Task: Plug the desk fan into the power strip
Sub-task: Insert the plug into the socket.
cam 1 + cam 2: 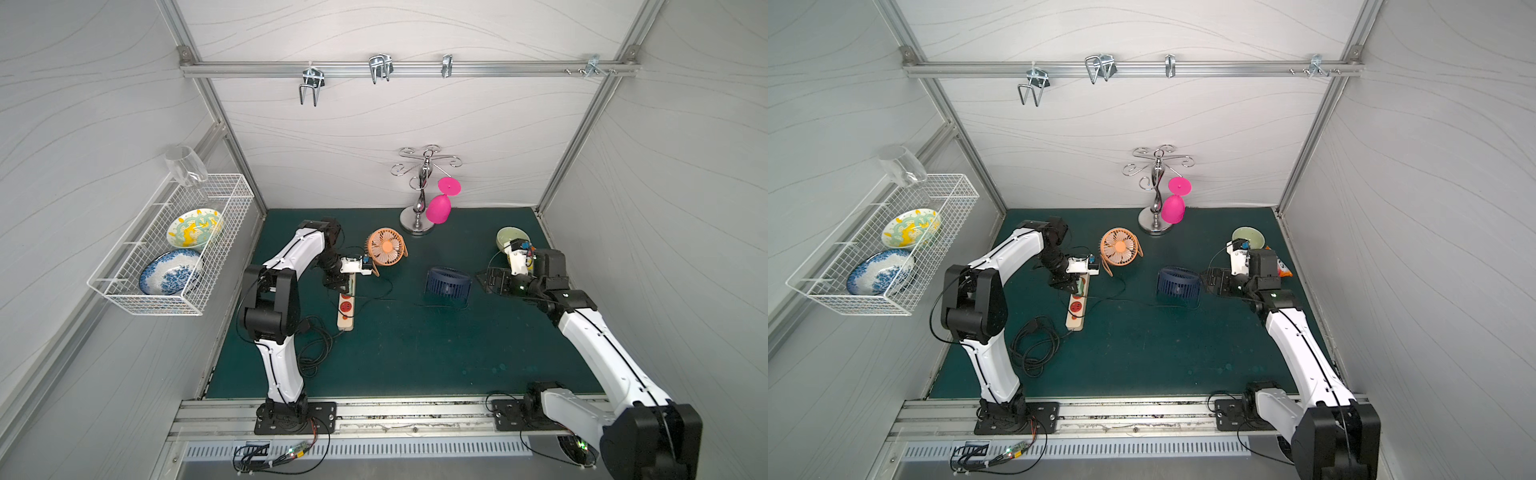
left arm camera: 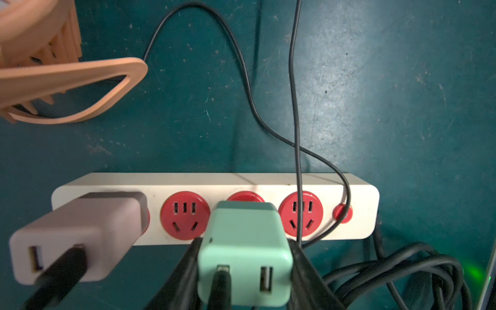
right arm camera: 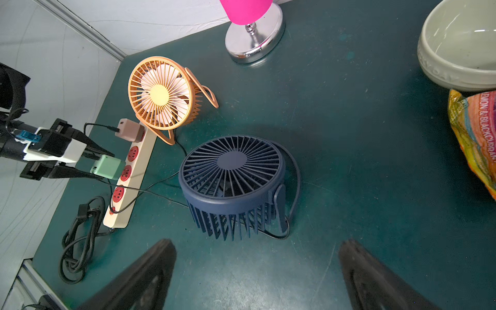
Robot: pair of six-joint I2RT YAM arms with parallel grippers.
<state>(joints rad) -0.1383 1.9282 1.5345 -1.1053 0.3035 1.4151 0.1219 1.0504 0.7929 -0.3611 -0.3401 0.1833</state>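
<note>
The dark green table mat [image 1: 415,357] is carrying everything. The long cream-white plastic power strip [image 2: 268,182] is lying on its left part, beside the left arm. The strip's far end is sitting just beside the round orange plastic desk fan [image 3: 161,94]. The round navy-blue plastic desk fan [image 3: 230,171] is standing near the middle of the mat.

The right gripper [image 3: 255,247] is hovering near the navy fan with its jaws spread wide and nothing between them. The left gripper [image 2: 244,243] is pinching the sides of the small mint-green cube-shaped USB adapter [image 2: 247,228], which is sitting over the 3rd socket from the far end. Its cord seems to be leading to the navy fan.

Whether the prongs are already seated is hidden. The left gripper should be holding the adapter square to the strip's face and pressing straight along the prongs. Nothing is pinning the strip, so a slanted push risks making it slide or tip.

The strip is showing 4 round red sockets: 1 is under a pinkish-grey adapter [image 2: 77,233], 1 is behind the mint cube and 2 are free. A small red switch [image 2: 342,213] is sitting at the near end, where 2 thin black cords [image 2: 296,120] are crossing and a thick black cord [image 3: 80,236] is coiling.
</note>
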